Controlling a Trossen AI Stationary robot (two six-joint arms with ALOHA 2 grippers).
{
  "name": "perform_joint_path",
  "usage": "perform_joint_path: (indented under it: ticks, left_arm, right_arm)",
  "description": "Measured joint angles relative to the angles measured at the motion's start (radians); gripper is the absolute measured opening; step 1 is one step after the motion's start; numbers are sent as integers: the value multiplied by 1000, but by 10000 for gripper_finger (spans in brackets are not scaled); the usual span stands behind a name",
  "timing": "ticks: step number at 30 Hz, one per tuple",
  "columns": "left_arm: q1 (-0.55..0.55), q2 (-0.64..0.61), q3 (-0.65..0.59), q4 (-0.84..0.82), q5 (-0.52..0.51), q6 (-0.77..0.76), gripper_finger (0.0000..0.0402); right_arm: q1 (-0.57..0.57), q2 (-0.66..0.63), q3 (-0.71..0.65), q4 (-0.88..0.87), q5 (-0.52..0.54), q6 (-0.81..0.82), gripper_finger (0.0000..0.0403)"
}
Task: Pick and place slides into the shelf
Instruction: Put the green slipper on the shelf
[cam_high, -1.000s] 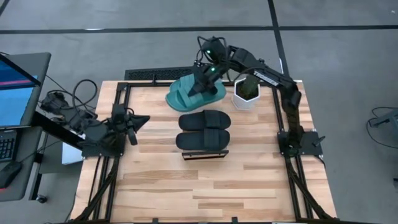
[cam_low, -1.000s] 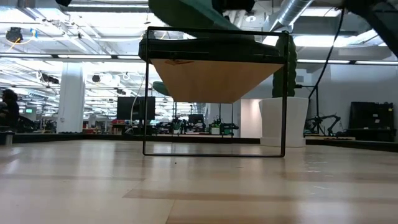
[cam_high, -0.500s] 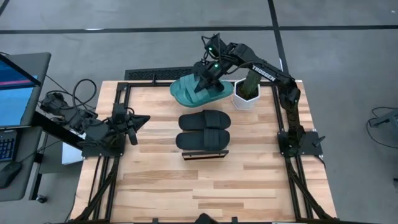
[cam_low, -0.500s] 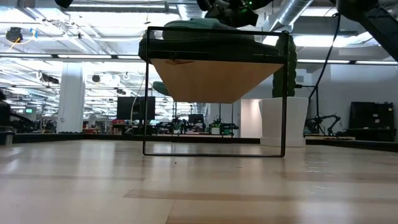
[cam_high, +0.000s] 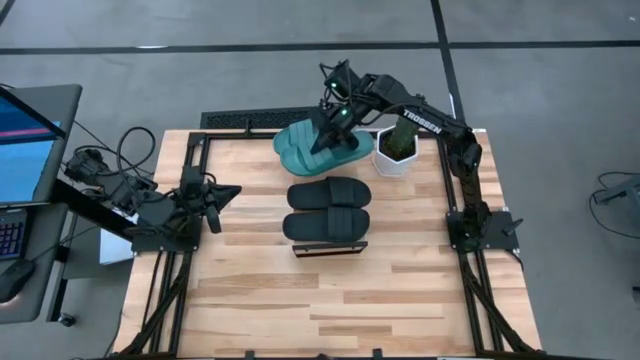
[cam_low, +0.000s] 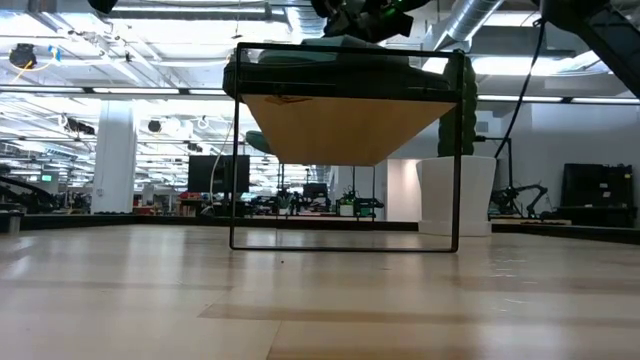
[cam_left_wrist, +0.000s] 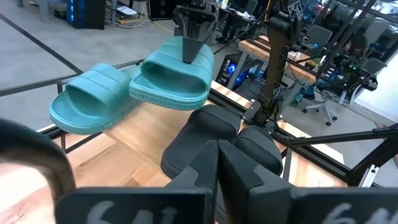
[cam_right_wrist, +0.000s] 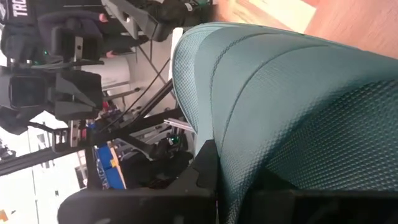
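The right pincer (cam_high: 331, 125) is clenched on a teal slide (cam_high: 335, 148) at the bench's (cam_high: 250, 290) far edge, beside the other teal slide (cam_high: 296, 141). Two black slides (cam_high: 327, 210) lie on the shelf (cam_high: 330, 246). The left pincer (cam_high: 232, 190) waits at the left; it is shut.

Two black slides (cam_high: 327, 210), two teal slides (cam_high: 315, 145)

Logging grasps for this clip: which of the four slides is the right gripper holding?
The teal slide nearer the potted plant, clamped by the right gripper and lifted beside its teal twin.

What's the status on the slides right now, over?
Right gripper shut on teal slide, lifted at table's far edge. Left gripper parked, left side. Black slides on shelf. Potted plant close by.
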Motion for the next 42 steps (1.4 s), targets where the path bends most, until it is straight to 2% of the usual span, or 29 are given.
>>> perform_joint_path:
  ticks: [7, 20, 32, 42]
  left_arm:
    - [0, 0, 0, 0, 27, -1, 0]
    - [0, 1, 0, 0, 53, -13, 0]
    - [0, 1, 0, -1, 60, -16, 0]
    - [0, 1, 0, -3, 79, -16, 0]
  right_arm:
    - [22, 0, 0, -47, 39, -8, 0]
    - [50, 61, 0, 52, 50, 42, 0]
    - [46, 95, 0, 45, 57, 71, 0]
    - [23, 99, -2, 51, 108, 86, 0]
